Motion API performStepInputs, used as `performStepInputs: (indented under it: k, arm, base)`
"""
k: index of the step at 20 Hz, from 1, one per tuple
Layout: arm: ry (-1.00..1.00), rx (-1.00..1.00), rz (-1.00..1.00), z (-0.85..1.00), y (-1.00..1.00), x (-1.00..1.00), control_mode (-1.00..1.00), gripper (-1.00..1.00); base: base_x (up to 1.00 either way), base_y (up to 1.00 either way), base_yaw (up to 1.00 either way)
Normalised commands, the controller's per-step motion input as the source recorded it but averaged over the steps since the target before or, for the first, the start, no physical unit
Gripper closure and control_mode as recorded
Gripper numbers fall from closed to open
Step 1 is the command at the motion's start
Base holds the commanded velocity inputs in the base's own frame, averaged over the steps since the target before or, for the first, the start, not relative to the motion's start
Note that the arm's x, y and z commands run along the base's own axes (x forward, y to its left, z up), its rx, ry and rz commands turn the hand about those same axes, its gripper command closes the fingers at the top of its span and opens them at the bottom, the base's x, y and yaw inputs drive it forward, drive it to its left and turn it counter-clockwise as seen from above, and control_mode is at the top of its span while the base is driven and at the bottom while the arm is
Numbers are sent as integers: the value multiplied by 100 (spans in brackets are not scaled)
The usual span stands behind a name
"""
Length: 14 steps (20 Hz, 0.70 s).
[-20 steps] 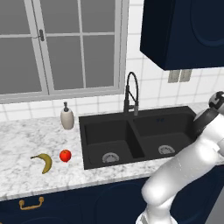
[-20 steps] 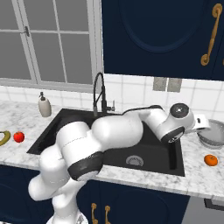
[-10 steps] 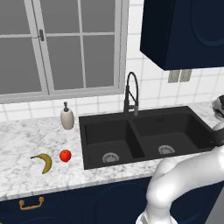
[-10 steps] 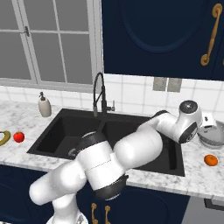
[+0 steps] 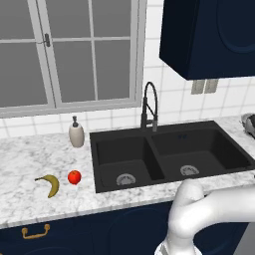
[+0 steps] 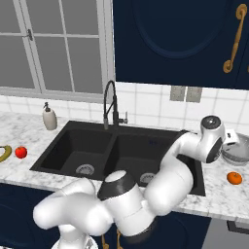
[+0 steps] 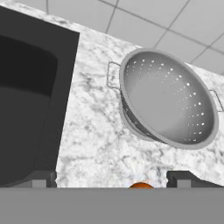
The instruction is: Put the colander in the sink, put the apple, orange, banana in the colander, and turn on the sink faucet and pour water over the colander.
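The silver colander (image 7: 168, 98) stands upright on the marble counter right of the black sink (image 7: 35, 92); it also appears as the colander (image 6: 237, 151) and at the frame edge as the colander (image 5: 248, 122). My gripper (image 7: 114, 179) hovers above the counter just left of it, open, nothing between the fingers. The orange (image 6: 234, 178) lies in front of the colander and peeks in as the orange (image 7: 141, 185). Left of the sink (image 5: 169, 154) lie the banana (image 5: 48, 183) and the apple (image 5: 74, 177). The black faucet (image 5: 149, 107) stands behind the basins, no water running.
A beige soap dispenser (image 5: 76, 133) stands on the counter left of the sink. Dark blue wall cabinets (image 6: 180, 39) hang above the right side. My white arm (image 6: 185, 160) stretches across the right basin. A tiled wall and window back the counter.
My arm has swung right, shifting the hand only slightly beside the colander. The fruit and colander have not moved.
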Motion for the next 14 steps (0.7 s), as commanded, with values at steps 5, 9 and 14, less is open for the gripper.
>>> performStepInputs:
  k: [5,9,14]
  arm:
    - [0,-5,4,-20,-5,40,-100,-100]
    - [0,-2,2,-1,-34,43,-100,-100]
    - [4,0,3,-1,-38,44,-100,-100]
  base:
    - [0,0,0]
    - [0,0,0]
    - [0,0,0]
